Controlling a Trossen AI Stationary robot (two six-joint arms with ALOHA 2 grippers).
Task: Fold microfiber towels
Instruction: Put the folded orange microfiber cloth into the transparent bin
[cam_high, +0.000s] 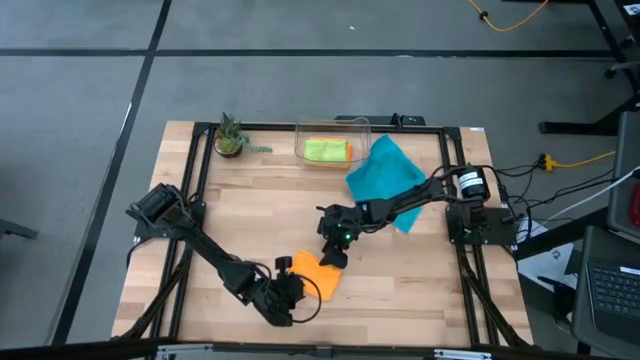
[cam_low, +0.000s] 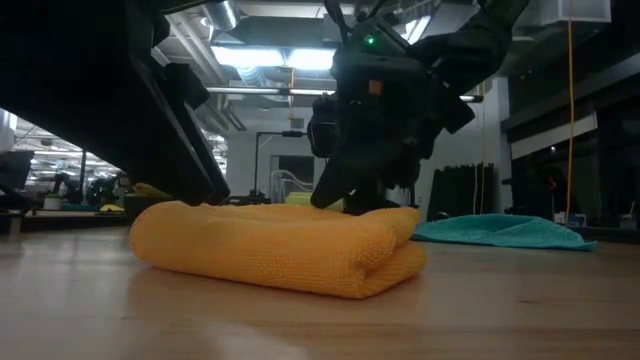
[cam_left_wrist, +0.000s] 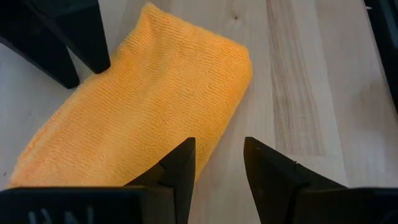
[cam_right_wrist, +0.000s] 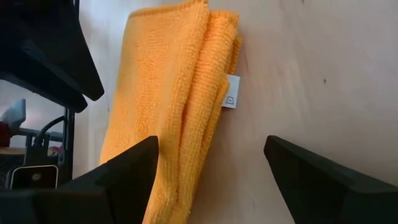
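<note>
A folded orange towel (cam_high: 318, 273) lies flat on the table near its front edge, several layers thick, with a white tag (cam_right_wrist: 231, 99) at one edge. My left gripper (cam_high: 298, 291) is open just at the towel's near-left side; one finger (cam_left_wrist: 180, 165) stands over the towel's edge. My right gripper (cam_high: 335, 254) is open over the towel's far end, its fingers (cam_right_wrist: 134, 171) wide apart on either side of the folded edge. A teal towel (cam_high: 384, 176) lies spread at the back right. A lime green towel (cam_high: 322, 150) and another orange one (cam_high: 347, 152) lie in the bin.
A clear plastic bin (cam_high: 333, 128) stands at the table's far edge, a small potted plant (cam_high: 230, 136) to its left. The teal towel also shows in the low view (cam_low: 500, 231). Bare wood lies left of the orange towel and in the table's middle.
</note>
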